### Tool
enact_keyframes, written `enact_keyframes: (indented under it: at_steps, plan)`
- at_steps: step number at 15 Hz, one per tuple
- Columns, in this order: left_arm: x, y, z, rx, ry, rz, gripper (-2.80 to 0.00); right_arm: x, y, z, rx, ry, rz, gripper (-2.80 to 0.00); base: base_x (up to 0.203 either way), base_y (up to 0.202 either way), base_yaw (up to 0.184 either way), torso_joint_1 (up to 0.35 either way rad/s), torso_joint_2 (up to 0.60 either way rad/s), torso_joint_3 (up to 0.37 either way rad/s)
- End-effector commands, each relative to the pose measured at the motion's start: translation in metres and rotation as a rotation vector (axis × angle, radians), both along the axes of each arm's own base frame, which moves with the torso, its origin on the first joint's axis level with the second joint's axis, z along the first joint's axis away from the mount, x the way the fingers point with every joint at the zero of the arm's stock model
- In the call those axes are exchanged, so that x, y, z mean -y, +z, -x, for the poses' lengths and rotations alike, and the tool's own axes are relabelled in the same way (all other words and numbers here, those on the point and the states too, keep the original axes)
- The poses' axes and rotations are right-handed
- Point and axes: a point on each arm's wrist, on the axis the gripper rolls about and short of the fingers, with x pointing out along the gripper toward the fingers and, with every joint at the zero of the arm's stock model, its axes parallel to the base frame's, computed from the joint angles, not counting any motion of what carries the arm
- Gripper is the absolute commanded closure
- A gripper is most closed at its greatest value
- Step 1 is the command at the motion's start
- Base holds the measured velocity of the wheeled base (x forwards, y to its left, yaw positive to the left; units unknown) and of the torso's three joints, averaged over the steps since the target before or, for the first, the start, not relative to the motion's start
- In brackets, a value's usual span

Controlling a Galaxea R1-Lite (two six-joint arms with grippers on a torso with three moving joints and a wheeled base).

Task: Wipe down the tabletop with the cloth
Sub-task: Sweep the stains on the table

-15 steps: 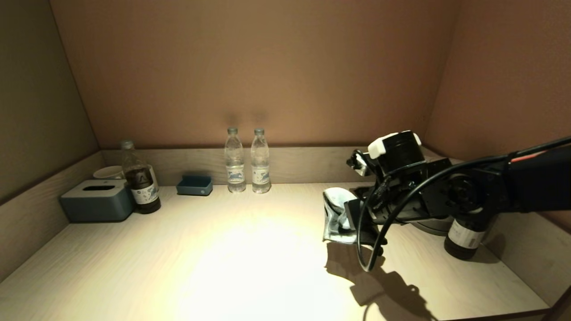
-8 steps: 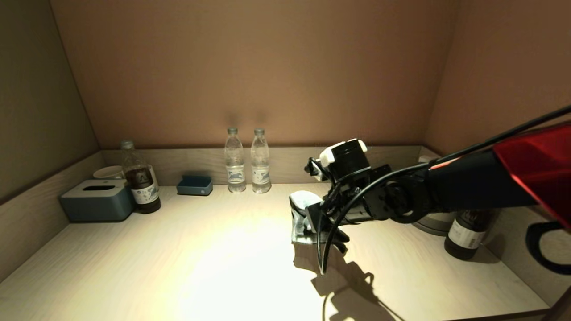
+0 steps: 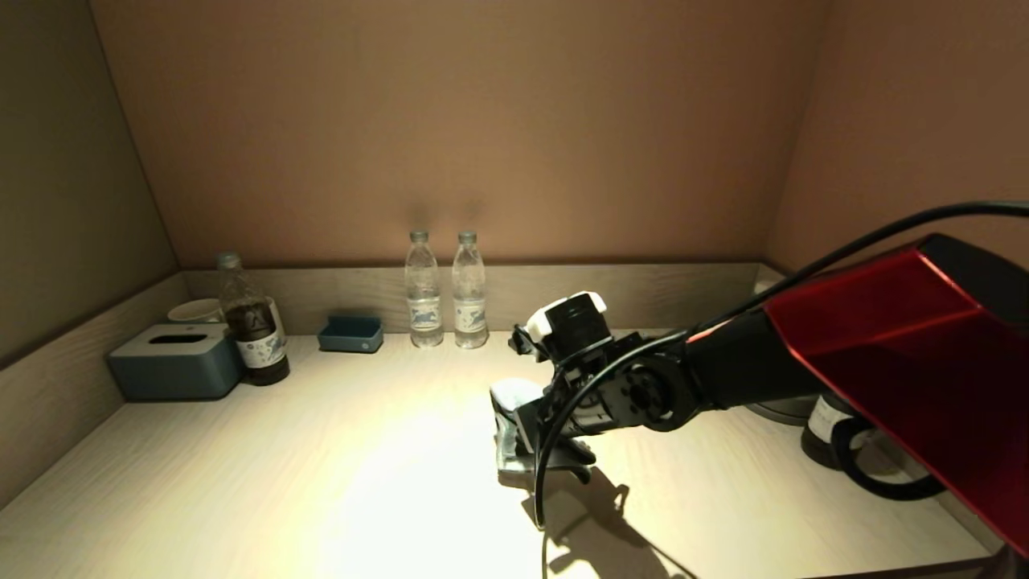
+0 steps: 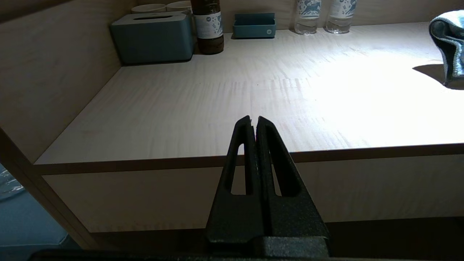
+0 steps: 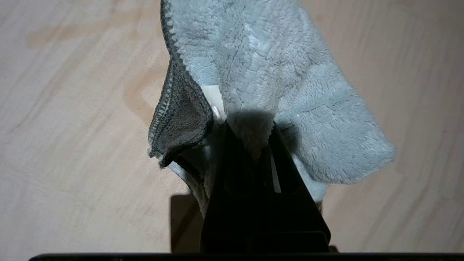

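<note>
Head view: we find the right gripper low over the pale beige wood-grain worktop, pinching the small light-blue terry cloth with darker teal edging. The cloth sits just right of the worktop's middle, its lower edge apparently touching the surface. Two clear plastic water bottles stand at 12 o'clock from it against the rear rim; a blue-grey tissue box lies far off at 9 o'clock.

Left wrist view: the left gripper is parked off the worktop's front edge, fingers pressed together on nothing. The cloth shows at the far right.

Right wrist view: the fingers are clamped on a bunched fold beside the white sewn label; the rest fans out loose. We judge the cloth light, soft and limp; it will crumple under push, so a hold near the folded middle suits best.
</note>
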Motion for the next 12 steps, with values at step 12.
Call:
enact_keyframes:
  at_steps: [12]
  plan:
    - [0.000,0.000,0.000,0.000,0.001,0.000,0.00,-0.040,-0.057,-0.008,0.015,0.079,0.004,0.00,0.000,0.000,0.000,0.000,0.00,0.000]
